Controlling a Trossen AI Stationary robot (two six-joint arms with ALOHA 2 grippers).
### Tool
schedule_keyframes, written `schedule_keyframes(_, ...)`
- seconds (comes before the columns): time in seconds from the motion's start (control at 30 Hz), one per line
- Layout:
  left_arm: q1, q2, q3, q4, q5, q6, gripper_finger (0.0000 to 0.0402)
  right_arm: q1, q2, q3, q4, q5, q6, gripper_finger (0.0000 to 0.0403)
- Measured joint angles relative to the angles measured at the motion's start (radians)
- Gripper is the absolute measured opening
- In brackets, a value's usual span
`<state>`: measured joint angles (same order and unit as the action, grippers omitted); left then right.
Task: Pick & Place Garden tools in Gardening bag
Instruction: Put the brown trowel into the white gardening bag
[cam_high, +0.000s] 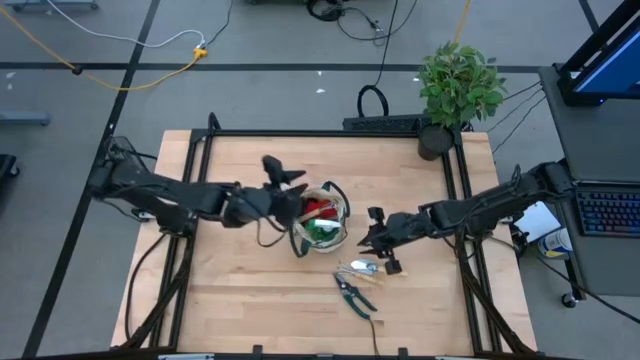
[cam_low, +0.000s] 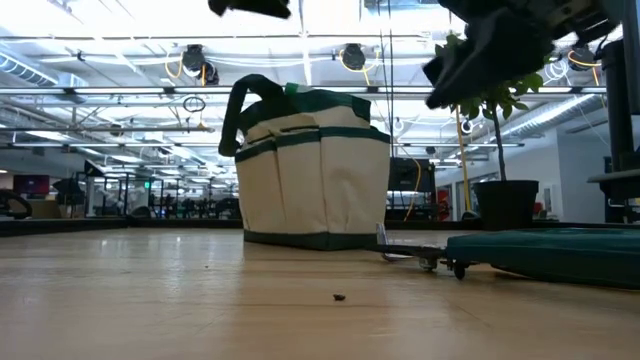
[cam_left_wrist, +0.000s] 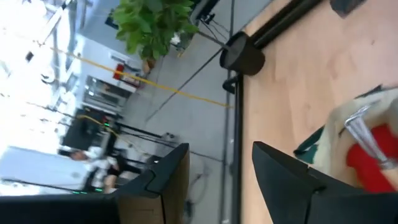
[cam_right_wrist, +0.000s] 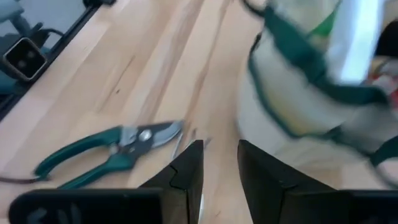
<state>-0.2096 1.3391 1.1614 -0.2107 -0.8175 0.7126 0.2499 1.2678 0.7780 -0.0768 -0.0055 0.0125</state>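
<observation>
Left gripper (cam_high: 283, 178) hangs open and empty beside the gardening bag (cam_high: 322, 221), which already holds red and green items. Right gripper (cam_high: 378, 240) hovers, fingers narrowly apart and empty, above the pruning shears (cam_high: 353, 293) and a metal tool (cam_high: 358, 267) lying just beside the bag. Next move looks like a descent and a grasp on one of those.

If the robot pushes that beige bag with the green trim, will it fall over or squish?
The round beige fabric bag with green trim would probably squish a little, since its cloth sides look soft. It likely won't tip easily: it sits wide and flat on the wooden table. The red and green items inside probably weigh it down, so it may slide instead.
</observation>
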Motion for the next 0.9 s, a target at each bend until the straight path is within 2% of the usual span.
schedule_keyframes(0.2, 0.000, -0.073, 0.000, -0.056, 0.053, -0.118, 0.0182, 0.034, 0.000, 0.000, -0.095, 0.001, 0.160, 0.0114)
schedule_keyframes(0.43, 0.000, -0.078, 0.000, -0.074, 0.062, -0.128, 0.0182, 0.069, 0.000, -0.001, -0.138, 0.000, 0.262, 0.0157)
schedule_keyframes(0.57, 0.000, -0.079, 0.000, -0.117, 0.071, -0.171, 0.0182, 0.093, 0.000, -0.051, -0.131, -0.006, 0.332, 0.0176)
schedule_keyframes(0.77, 0.000, -0.094, 0.000, -0.217, 0.186, -0.293, 0.0182, 0.126, 0.000, -0.141, -0.113, 0.005, 0.429, 0.0175)
schedule_keyframes(0.9, 0.014, -0.091, 0.000, -0.300, 0.234, -0.351, 0.0182, 0.145, 0.007, -0.173, -0.019, 0.005, 0.434, 0.0170)
